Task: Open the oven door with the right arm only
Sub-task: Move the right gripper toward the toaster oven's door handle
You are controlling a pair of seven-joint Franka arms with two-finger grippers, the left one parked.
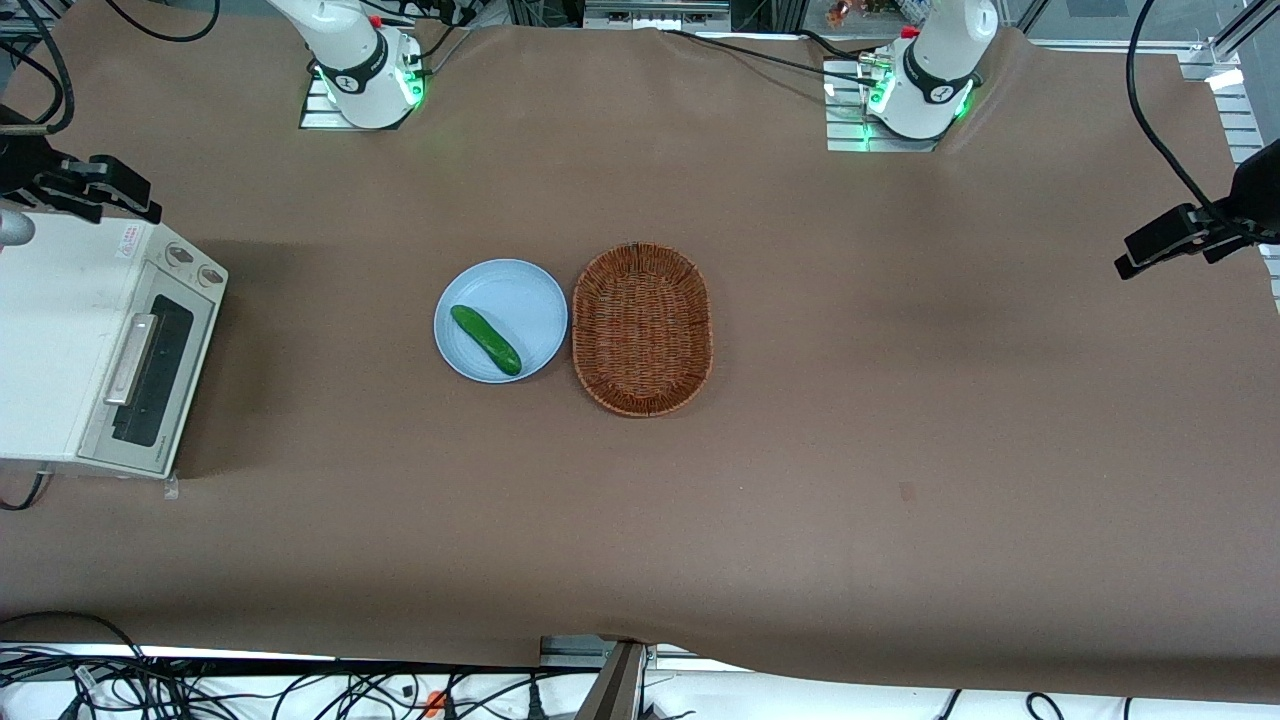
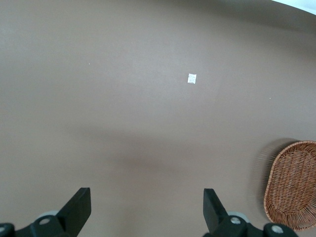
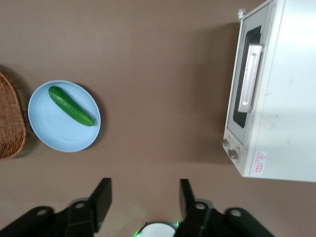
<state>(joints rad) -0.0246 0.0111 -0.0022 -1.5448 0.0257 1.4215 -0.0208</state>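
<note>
The cream-white toaster oven stands at the working arm's end of the table. Its oven door, with dark glass and a silver bar handle, is shut. It also shows in the right wrist view, with the handle and two knobs beside it. My right gripper hangs high above the table, over the oven's edge farther from the front camera. In the right wrist view the gripper is open and empty, apart from the oven.
A light blue plate with a green cucumber sits mid-table, beside a brown wicker basket. Both also show in the right wrist view: the plate and the basket. A brown cloth covers the table.
</note>
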